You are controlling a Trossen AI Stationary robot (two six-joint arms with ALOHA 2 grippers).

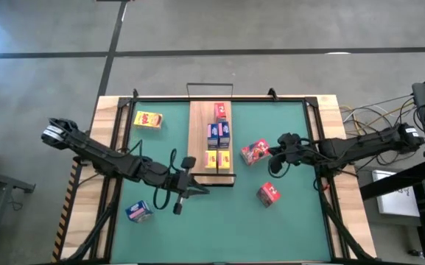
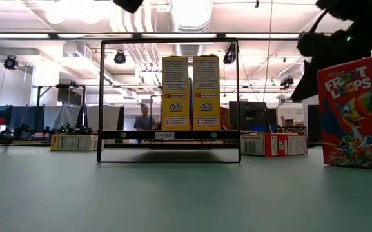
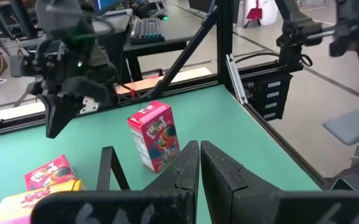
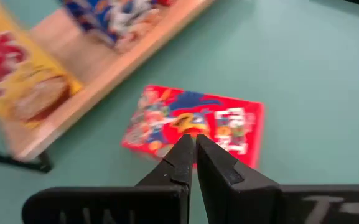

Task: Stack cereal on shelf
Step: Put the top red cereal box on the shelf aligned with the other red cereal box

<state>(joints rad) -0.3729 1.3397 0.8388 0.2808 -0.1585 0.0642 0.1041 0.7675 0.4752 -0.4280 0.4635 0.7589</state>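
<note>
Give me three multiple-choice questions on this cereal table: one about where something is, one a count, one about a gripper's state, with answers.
1. Where is the yellow cardboard cereal box that sits apart from the others?
A. On the green mat, on the left arm's side of the long light-wood shelf board.
B. On the board.
C. In a gripper.

2. How many small cereal boxes are on the mat, off the board?
A. Two.
B. Four.
C. Six.

3. How do the right gripper's fingers stand?
A. Wide open.
B. Shut, empty.
C. Shut on a blue box.

Answers:
1 A, the high view shows it there.
2 B, one yellow, one blue box, two red boxes.
3 B, the right wrist view shows the fingers together over a flat red box.
</note>
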